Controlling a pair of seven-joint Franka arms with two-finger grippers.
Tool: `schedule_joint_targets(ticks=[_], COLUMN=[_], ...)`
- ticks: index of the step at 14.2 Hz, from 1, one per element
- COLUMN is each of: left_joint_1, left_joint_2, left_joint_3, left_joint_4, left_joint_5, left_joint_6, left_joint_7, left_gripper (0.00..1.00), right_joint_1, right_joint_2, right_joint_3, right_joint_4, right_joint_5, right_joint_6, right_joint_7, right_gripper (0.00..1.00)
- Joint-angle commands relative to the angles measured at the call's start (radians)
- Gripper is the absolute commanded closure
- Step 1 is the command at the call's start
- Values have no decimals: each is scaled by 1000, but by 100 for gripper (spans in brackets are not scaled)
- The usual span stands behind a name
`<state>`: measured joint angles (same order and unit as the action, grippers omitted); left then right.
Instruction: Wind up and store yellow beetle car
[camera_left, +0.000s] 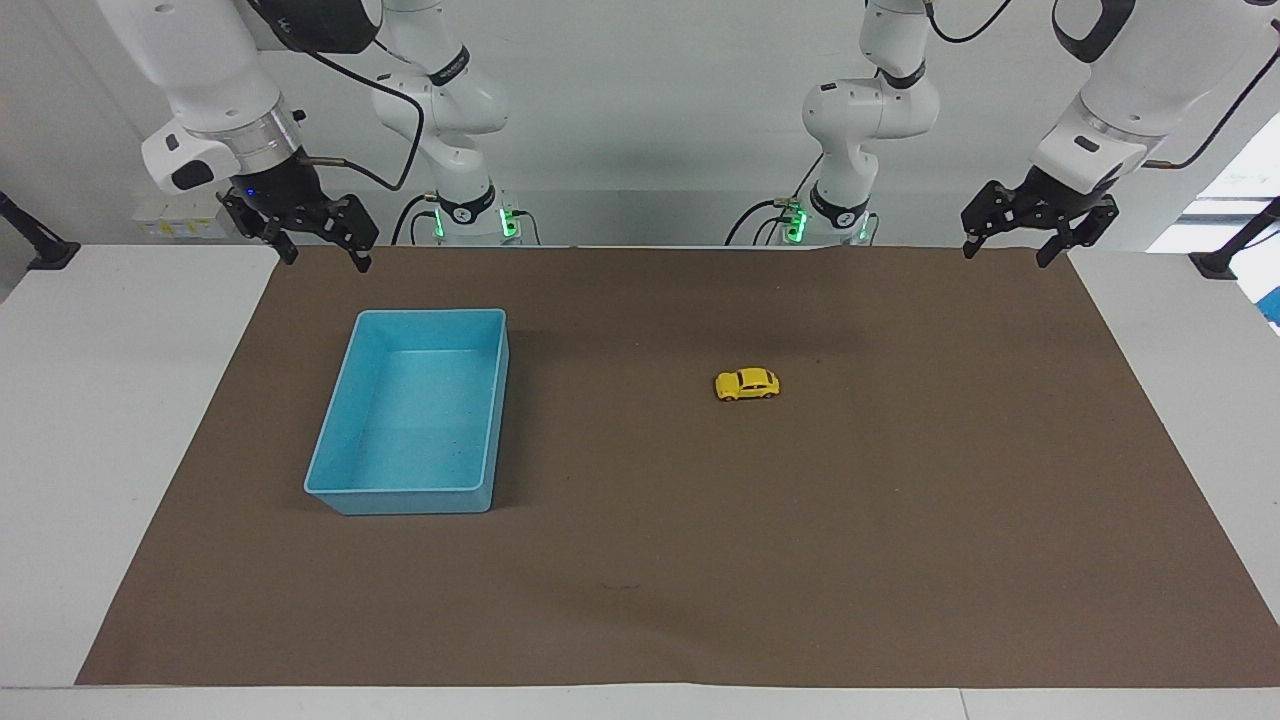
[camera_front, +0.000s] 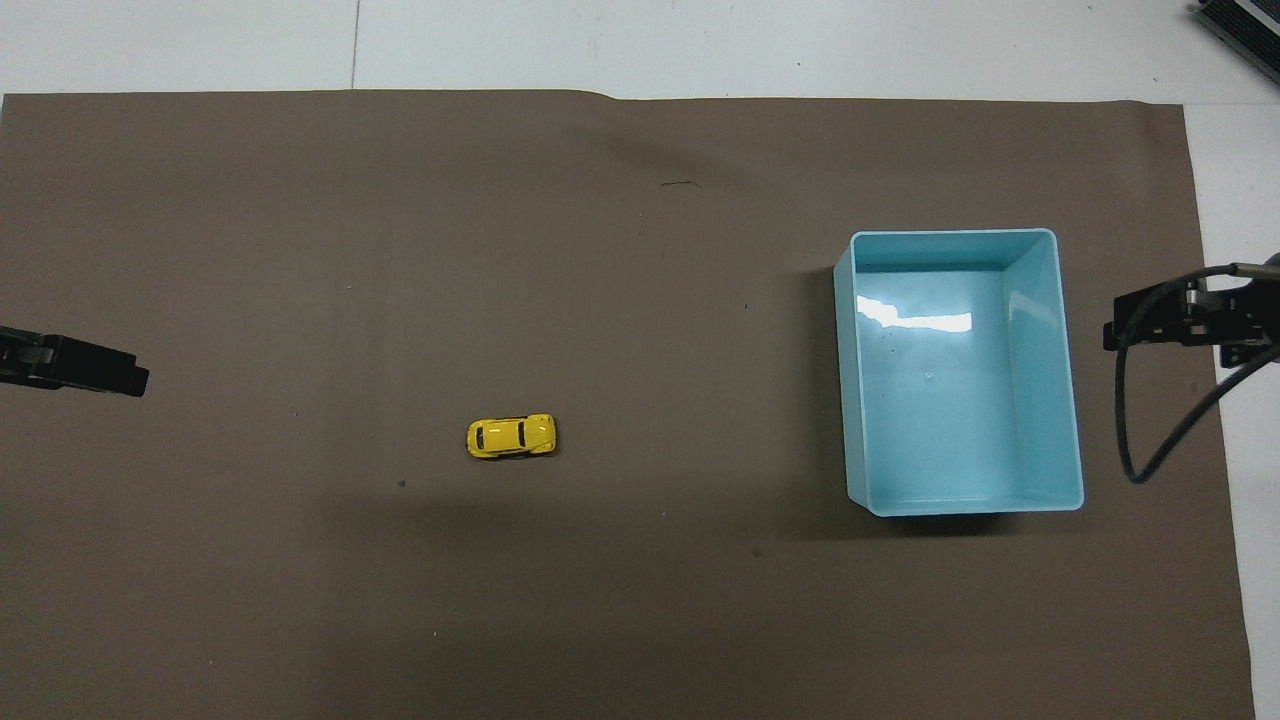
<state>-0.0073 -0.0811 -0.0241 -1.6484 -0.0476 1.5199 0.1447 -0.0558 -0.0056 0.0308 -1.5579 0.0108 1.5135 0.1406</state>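
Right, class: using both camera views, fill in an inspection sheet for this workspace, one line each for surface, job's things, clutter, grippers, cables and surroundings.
Surface: brown mat covering a white table; a few small specks on the mat.
Job's things: yellow beetle car on its wheels on the mat, toward the left arm's end; blue tray toward the right arm's end, nothing seen inside.
Clutter: nothing seen.
Grippers: left gripper open, raised over the mat's edge at its own end, waiting; right gripper open, raised over the mat's edge near the tray, waiting. Neither holds anything.
Cables: black cable looping from the right gripper; more at the arm bases.
Surroundings: white wall; black clamp mounts at the table's ends.
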Motion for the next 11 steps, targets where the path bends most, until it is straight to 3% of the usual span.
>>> schedule_joint_targets(ticks=[1, 7, 11], left_joint_1=[15, 7, -23], left_joint_2=[-20, -20, -14], left_joint_3=[-8, -8, -13], left_joint_4=[-28, -36, -54], left_joint_5=[15, 15, 15], left_joint_6=[20, 20, 29], left_joint_7=[13, 0, -178], left_gripper=[0, 0, 0], right_joint_1=[-10, -10, -10], right_joint_2=[-16, -16, -16], right_joint_3=[8, 8, 8], right_joint_4=[-11, -11, -11], right_joint_5=[6, 6, 6], right_joint_6=[2, 2, 1], right_joint_7=[-32, -32, -32], right_gripper=[0, 0, 0])
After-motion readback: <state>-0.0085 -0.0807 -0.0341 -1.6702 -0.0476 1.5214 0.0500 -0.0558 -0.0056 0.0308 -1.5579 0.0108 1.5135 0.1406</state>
